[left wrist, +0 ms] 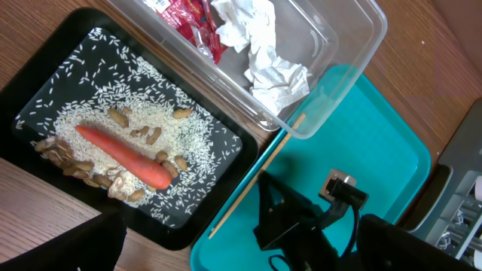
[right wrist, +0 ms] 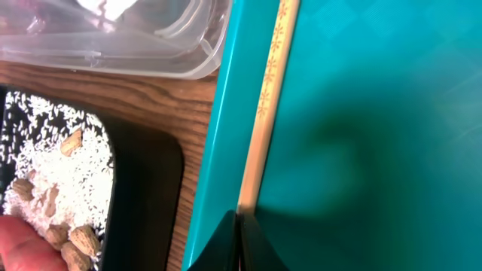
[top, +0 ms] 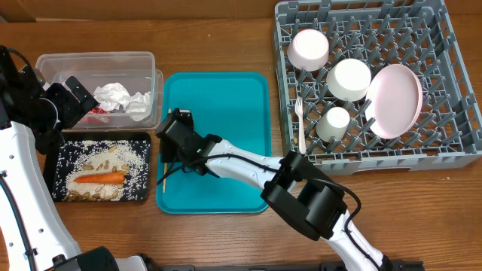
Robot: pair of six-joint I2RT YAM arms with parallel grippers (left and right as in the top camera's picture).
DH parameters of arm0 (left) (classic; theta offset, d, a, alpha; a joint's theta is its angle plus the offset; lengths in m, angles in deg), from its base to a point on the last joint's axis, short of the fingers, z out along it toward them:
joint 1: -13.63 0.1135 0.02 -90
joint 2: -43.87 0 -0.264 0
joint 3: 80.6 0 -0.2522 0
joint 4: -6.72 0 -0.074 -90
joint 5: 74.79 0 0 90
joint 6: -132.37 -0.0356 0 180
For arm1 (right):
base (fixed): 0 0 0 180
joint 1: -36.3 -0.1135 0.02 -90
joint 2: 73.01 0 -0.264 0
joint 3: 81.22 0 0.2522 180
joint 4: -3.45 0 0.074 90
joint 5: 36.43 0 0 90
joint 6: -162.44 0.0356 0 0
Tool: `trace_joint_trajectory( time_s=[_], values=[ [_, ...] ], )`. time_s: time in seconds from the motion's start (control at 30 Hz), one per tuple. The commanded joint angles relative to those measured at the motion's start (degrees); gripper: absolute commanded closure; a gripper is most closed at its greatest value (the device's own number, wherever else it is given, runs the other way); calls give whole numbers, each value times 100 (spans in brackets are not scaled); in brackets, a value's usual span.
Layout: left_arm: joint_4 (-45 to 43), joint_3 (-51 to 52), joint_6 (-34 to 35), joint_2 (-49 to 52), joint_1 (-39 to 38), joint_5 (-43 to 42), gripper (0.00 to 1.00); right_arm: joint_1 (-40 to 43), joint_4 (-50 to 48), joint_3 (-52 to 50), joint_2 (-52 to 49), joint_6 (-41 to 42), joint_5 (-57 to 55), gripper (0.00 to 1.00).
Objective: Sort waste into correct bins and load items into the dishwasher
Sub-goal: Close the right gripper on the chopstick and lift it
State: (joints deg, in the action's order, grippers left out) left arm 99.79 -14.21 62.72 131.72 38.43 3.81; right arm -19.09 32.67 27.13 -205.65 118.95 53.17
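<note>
A thin wooden stick (right wrist: 267, 90) lies along the left rim of the teal tray (right wrist: 361, 113). My right gripper (right wrist: 241, 222) is shut on the stick partway along it, fingertips down on the tray. Overhead, that gripper (top: 167, 150) sits at the tray's left side. The clear tub (top: 94, 56) holds crumpled white napkins (top: 124, 98) and a red wrapper (top: 96, 111). The black tray (top: 53, 173) holds a carrot (top: 100, 178), grains and beige scraps. My left gripper (top: 75, 102) hangs open above the tub's near side, holding nothing. The grey rack (top: 452, 150) holds two bowls (top: 309, 47), a cup (top: 334, 122), a plate (top: 395, 100) and a fork (top: 300, 120).
The tub and black tray stand one behind the other left of the teal tray, with a strip of wooden table (top: 218, 38) around them. My right arm (top: 301, 199) stretches across the teal tray's lower right corner. The rack fills the back right.
</note>
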Motion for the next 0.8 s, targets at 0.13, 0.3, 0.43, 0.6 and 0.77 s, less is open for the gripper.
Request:
trace_joint_trajectory(
  time_s=[0.13, 0.3, 0.43, 0.6, 0.77],
  values=[
    [-4, -114, -46, -98, -7, -61, 0, 22, -133, 63, 79, 17, 203, 96],
    [-4, -114, -46, -98, -7, -61, 0, -2, -216, 63, 2, 20, 205, 96],
    [-4, -114, -46, -98, -7, -61, 0, -2, -232, 63, 0, 17, 201, 96],
    [-4, -114, -46, -98, -7, -59, 0, -2, -138, 61, -15, 20, 85, 96],
    [-4, -111, -46, -98, -7, -61, 0, -2, -127, 13, -15, 22, -13, 96]
  ],
)
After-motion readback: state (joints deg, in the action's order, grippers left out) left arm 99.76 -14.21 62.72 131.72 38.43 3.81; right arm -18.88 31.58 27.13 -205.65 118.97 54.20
